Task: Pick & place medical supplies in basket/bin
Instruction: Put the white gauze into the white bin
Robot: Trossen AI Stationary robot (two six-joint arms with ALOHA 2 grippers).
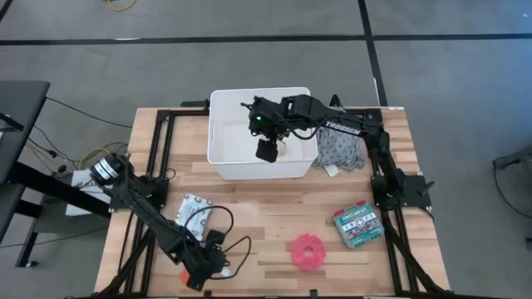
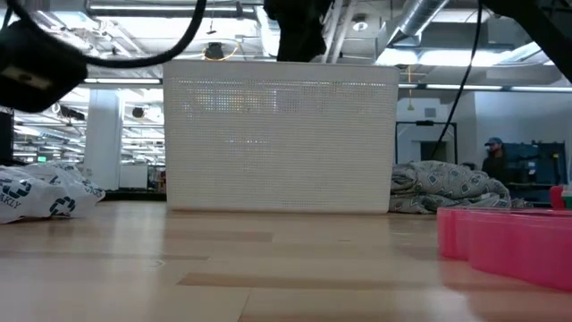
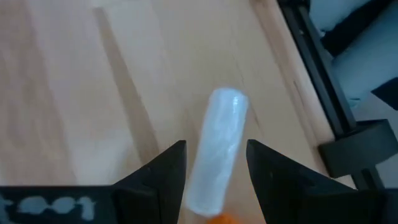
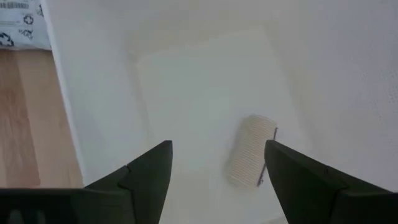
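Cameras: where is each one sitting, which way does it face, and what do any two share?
High: overhead, facing down; both arms, white tub.
Low: tabletop level, facing the tub's wall; right gripper visible.
Left wrist: over a white cylinder between the left gripper fingers.
Right wrist: into the tub, beige roll beyond the right gripper.
All but the left wrist show the tub.

A white tub (image 1: 223, 158) holds a beige roll (image 4: 250, 151) on the pale wooden table (image 1: 274, 224). Right of it lies a grey patterned cloth (image 1: 341, 150); nearer, a pink tape roll (image 1: 307, 252), a green-white box (image 1: 357, 224) and a white packet (image 1: 194, 211).
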